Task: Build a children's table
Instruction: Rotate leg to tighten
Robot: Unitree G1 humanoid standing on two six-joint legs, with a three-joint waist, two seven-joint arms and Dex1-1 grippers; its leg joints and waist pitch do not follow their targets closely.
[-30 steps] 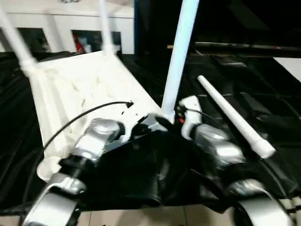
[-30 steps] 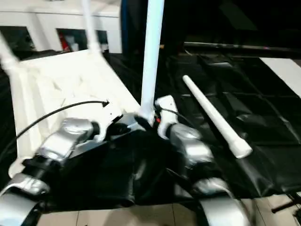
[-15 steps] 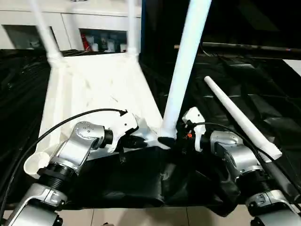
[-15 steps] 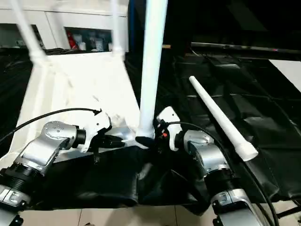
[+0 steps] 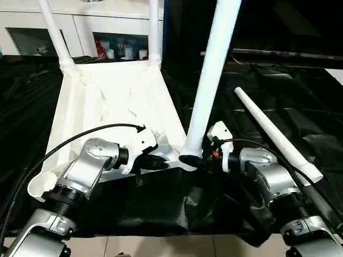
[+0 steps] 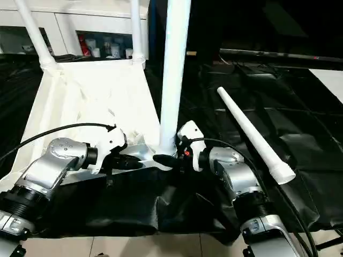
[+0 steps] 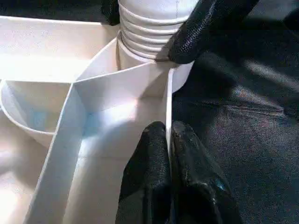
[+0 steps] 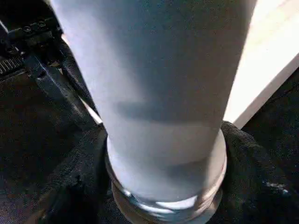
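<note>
The children's table top (image 5: 107, 101) lies underside up on a black sheet. Two white legs (image 5: 53, 32) (image 5: 154, 32) stand in its far corner sockets. A third leg (image 5: 211, 80) stands upright in the near right corner socket, its ribbed end (image 7: 149, 28) seated there. My right gripper (image 5: 192, 160) is shut around this leg's base, and its fingers (image 8: 70, 186) hug both sides. My left gripper (image 7: 168, 135) is shut on the thin rim wall just beside that socket. A loose leg (image 5: 273, 134) lies on the sheet to the right.
The near left corner socket (image 5: 40, 184) stands open. A white cabinet with shelves (image 5: 107, 32) runs along the back. The black sheet (image 5: 300, 96) is wrinkled, and pale floor tiles (image 5: 161, 246) show at its near edge. A dark bar (image 5: 278, 53) crosses the back right.
The camera has steadied and shifted. My right gripper's fingers have drawn in around the base of the upright leg. The left gripper keeps its pinch on the rim.
</note>
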